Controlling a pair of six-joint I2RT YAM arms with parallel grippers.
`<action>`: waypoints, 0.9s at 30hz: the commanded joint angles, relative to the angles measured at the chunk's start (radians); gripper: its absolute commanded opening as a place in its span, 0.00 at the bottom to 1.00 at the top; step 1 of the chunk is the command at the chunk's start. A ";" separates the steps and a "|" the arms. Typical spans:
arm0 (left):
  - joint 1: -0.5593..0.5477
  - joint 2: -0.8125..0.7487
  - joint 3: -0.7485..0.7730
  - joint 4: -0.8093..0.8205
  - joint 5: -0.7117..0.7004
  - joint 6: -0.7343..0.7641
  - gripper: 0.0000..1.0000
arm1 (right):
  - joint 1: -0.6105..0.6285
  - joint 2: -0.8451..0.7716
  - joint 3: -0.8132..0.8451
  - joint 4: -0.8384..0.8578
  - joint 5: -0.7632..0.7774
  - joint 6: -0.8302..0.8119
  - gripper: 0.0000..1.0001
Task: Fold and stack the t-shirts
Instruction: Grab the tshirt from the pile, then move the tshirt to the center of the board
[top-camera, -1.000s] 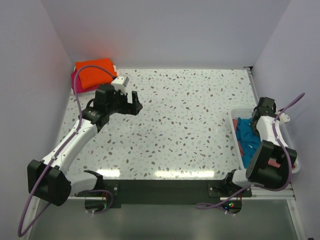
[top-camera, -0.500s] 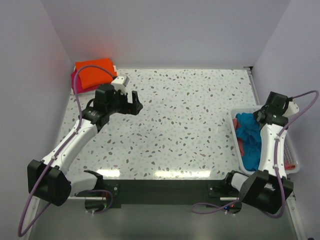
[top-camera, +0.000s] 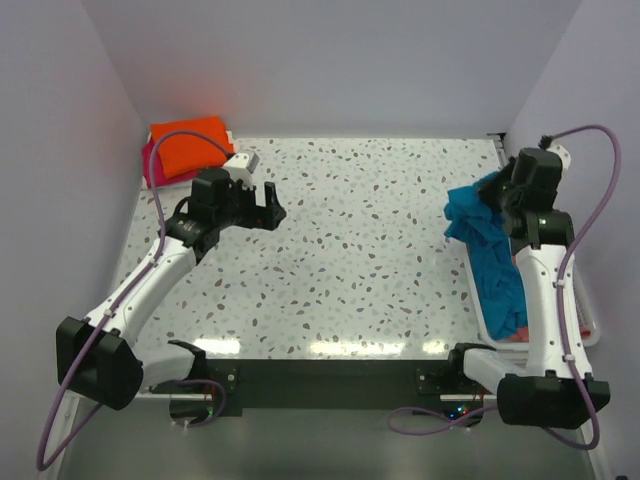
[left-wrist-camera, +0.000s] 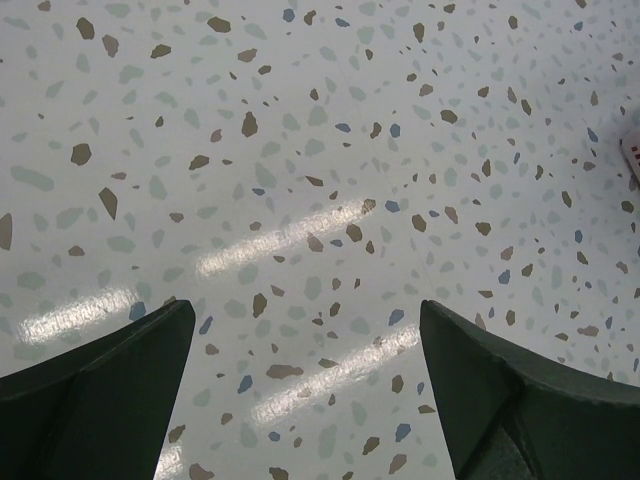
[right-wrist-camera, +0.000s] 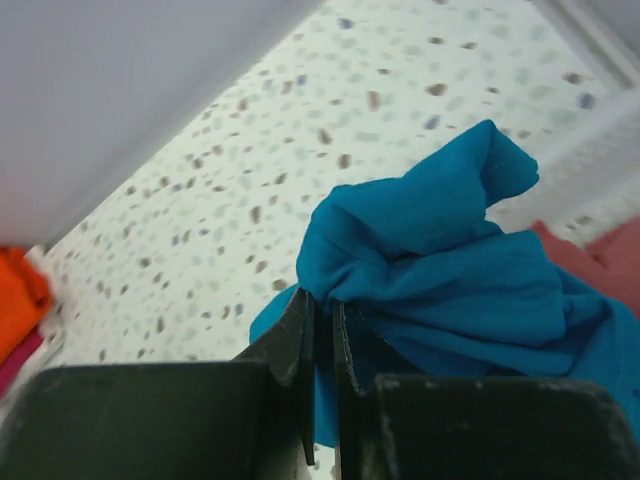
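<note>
My right gripper (top-camera: 497, 200) is shut on the teal blue t-shirt (top-camera: 492, 250) and holds it raised above the white mesh basket (top-camera: 470, 262) at the right edge; the cloth hangs down into the basket. In the right wrist view the jaws (right-wrist-camera: 322, 300) pinch a bunched fold of the teal shirt (right-wrist-camera: 440, 260). A salmon pink shirt (right-wrist-camera: 600, 260) lies beneath it in the basket. The folded bright orange shirt (top-camera: 190, 148) lies on the magenta pink shirt (top-camera: 152, 170) at the back left. My left gripper (top-camera: 270, 205) is open and empty above the table (left-wrist-camera: 300, 180).
White walls close in the table on the left, back and right. The basket stands against the right wall. The speckled tabletop (top-camera: 370, 250) stretches between the two arms.
My right gripper has risen and moved toward the back, pulling the teal shirt up out of the basket. The left arm has not moved.
</note>
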 joint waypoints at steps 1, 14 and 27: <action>0.005 -0.011 0.027 0.046 0.018 -0.019 1.00 | 0.175 0.051 0.189 0.046 0.045 -0.051 0.00; 0.005 -0.056 0.044 0.020 -0.092 -0.053 1.00 | 0.830 0.370 0.608 0.043 0.218 -0.157 0.00; 0.008 -0.134 0.018 0.018 -0.256 -0.153 1.00 | 0.823 0.566 0.630 -0.008 0.108 -0.151 0.00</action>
